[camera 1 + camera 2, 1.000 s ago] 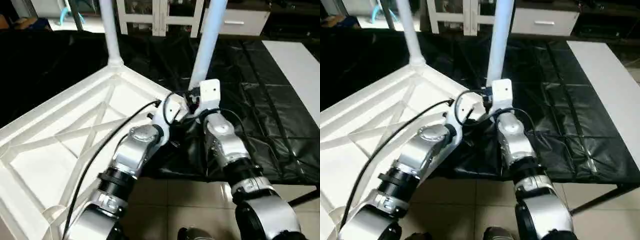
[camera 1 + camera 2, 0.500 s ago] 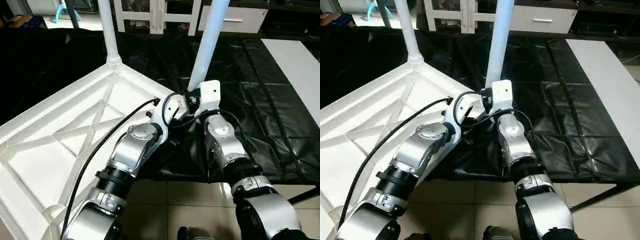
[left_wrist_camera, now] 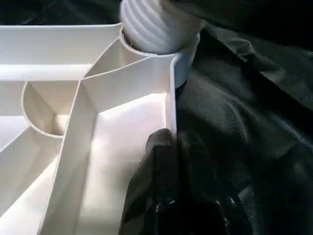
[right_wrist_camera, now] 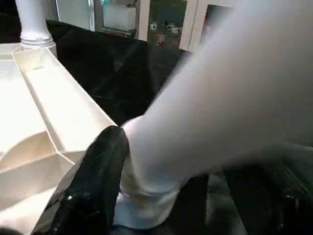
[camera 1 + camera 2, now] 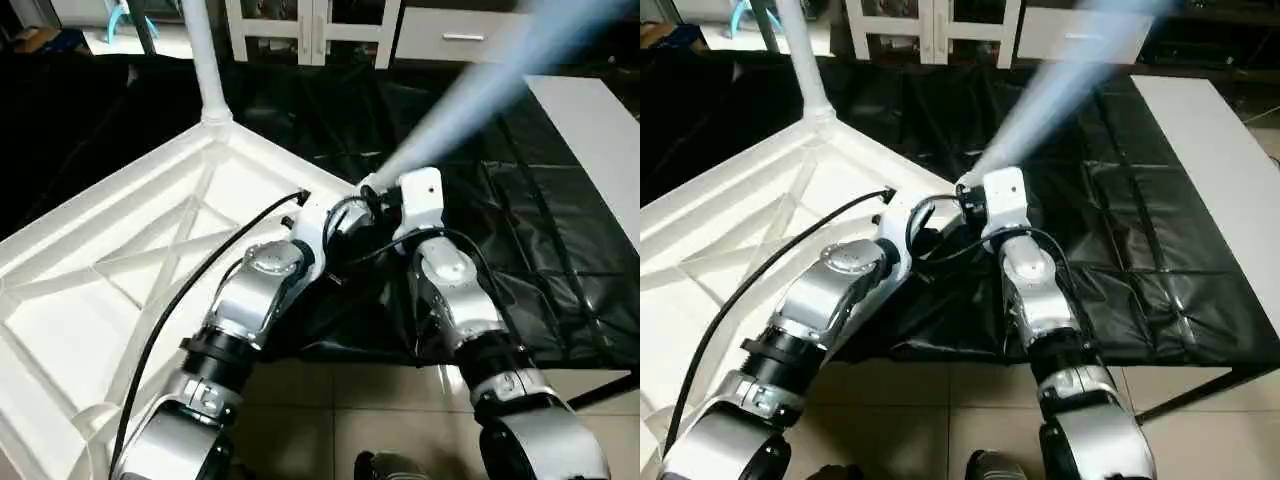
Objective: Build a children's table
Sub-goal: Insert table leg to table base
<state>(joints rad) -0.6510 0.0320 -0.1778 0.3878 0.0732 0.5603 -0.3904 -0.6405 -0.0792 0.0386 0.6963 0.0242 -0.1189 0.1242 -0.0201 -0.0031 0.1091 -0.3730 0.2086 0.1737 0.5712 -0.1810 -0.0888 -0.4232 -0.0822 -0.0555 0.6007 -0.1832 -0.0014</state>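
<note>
Table top (image 5: 120,270): white plastic square, lying upside down on the left with the X-ribbed underside facing up. Its near right corner sits over the black sheet.
Far leg (image 5: 205,60): white tube standing upright in the far corner socket of the table top.
Left gripper (image 3: 171,196): black fingers closed on the rim of the table top, one on each side, just beside the near corner socket. No separate part is held between them.
Corner socket (image 3: 183,61): round collar at the table top's right corner. The ribbed, threaded end of a leg sits in it.
Tilted leg (image 5: 470,100): white tapered tube, base at the corner socket, leaning away to the right at a steep angle and motion-blurred along its length.
Right gripper (image 4: 146,191): positioned at the base of the tilted leg. One black finger (image 4: 95,181) lies against the side of the leg near its threaded end. Whether the fingers are clamped on the leg or parted from it cannot be told.
Black sheet (image 5: 530,220): creased dark covering under and to the right of the table top.
White board (image 5: 595,140): flat panel lying at the right edge of the black sheet, well apart from the grippers.
Cabinet (image 5: 310,30): white glass-door unit along the far side.
</note>
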